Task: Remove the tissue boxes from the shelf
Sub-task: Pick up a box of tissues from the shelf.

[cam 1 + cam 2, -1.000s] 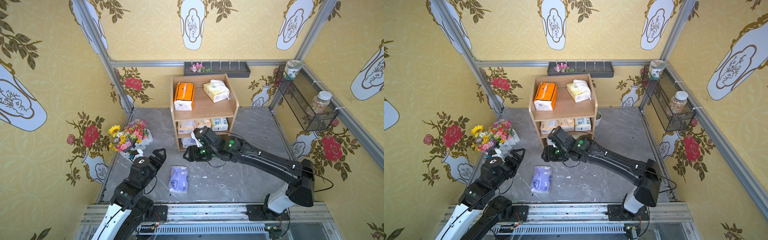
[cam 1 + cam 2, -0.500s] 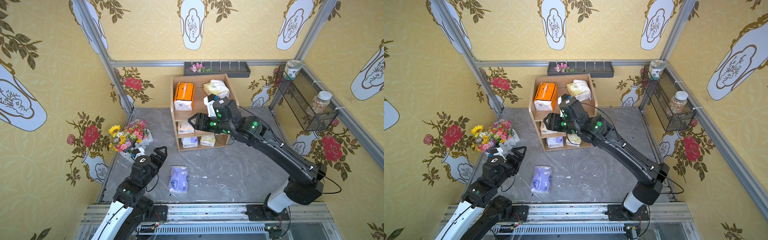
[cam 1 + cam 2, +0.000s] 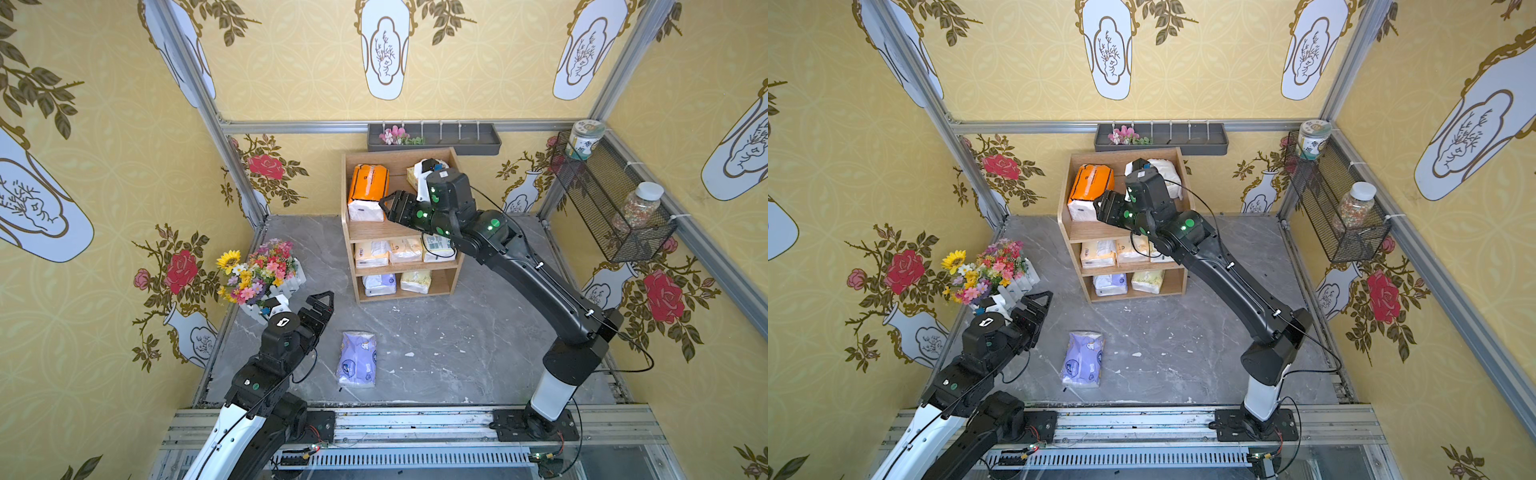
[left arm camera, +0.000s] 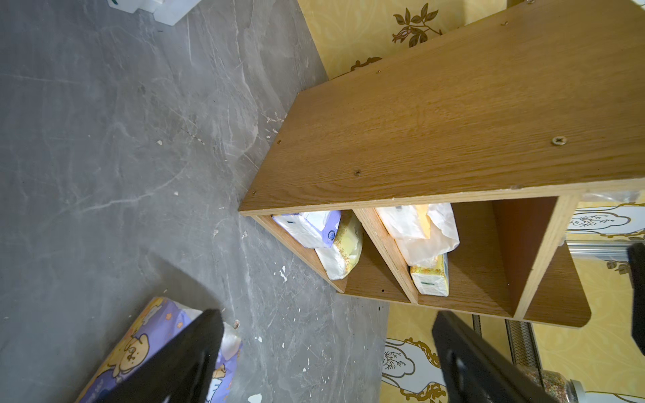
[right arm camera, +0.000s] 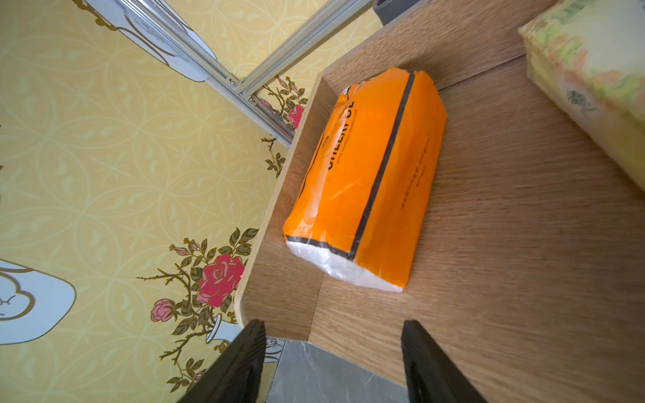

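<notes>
Right wrist view: right claw (image 5: pixel 333 326), jaws apart and empty, faces the orange pack (image 5: pixel 366 181) end-on atop the shelf (image 5: pixel 523 244).

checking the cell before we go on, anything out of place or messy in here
One lavender plastic-wrapped tissue pack lies alone on the grey marble-look floor, apart from the light-brown wooden shelf that holds the others. Small white flecks dot the floor around it; what they are is unclear.
</notes>
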Robot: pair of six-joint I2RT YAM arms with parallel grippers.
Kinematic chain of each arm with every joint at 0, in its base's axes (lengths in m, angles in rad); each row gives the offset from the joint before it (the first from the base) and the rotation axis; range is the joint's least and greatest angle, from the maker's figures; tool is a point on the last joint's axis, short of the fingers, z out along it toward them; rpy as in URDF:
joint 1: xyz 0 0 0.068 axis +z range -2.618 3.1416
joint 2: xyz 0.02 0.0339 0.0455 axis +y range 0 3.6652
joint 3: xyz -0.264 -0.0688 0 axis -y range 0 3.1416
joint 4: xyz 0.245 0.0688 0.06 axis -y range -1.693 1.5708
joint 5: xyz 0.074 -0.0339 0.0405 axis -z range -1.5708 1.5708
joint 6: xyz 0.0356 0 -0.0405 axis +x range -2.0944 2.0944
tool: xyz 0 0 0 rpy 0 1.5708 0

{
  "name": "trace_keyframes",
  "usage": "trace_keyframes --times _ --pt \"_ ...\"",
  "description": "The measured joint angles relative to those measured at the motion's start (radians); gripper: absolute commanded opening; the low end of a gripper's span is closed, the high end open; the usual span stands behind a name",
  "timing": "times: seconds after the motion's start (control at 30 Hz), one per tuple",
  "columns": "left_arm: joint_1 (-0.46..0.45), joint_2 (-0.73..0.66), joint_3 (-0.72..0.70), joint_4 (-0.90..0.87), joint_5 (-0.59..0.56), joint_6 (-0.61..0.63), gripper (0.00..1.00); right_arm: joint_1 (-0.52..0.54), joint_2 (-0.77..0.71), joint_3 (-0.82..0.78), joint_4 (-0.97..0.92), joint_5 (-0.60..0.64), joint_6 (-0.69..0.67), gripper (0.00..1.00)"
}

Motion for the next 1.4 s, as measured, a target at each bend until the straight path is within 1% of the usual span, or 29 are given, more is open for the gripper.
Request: trace_keyframes --times 0.17,0.3,0.5,0.67,0.77,0.87,0.97,1.1,1.2,1.4 --pt "0.000 -0.008 0.003 0.000 -0.001 -0.007 1.00 -0.011 0.074 0.089 0.001 -0.010 -0.007 0.65" --pt "0.000 -0.003 0.007 -0.001 0.000 -0.007 1.00 -0.023 0.123 0.145 -0.003 -0.002 -0.007 0.61" --pt "0.000 0.002 0.018 -0.006 0.009 -0.007 1.00 -0.027 0.163 0.166 -0.009 0.003 -0.007 0.54" --pt "0.000 0.020 0.018 -0.007 0.032 -0.006 1.00 -0.035 0.200 0.187 -0.008 -0.004 -0.003 0.51" --pt "0.000 0.029 0.018 -0.007 0.039 -0.006 1.00 -0.035 0.219 0.194 -0.009 -0.024 0.001 0.44" --pt "0.000 0.029 0.018 -0.007 0.053 -0.006 1.00 -0.035 0.223 0.194 -0.009 -0.027 0.005 0.29" --pt "0.000 0.026 0.018 -0.007 0.053 -0.006 1.00 -0.035 0.223 0.190 -0.005 -0.031 0.019 0.17" --pt "0.000 0.025 0.018 -0.008 0.053 -0.006 1.00 -0.037 0.212 0.169 -0.001 -0.033 0.026 0.07" --pt "0.000 0.019 0.018 -0.008 0.056 -0.007 1.00 -0.037 0.186 0.155 -0.002 -0.050 0.039 0.01" --pt "0.000 0.013 0.016 -0.008 0.055 -0.007 1.00 -0.035 0.098 0.084 0.006 -0.056 0.046 0.00"
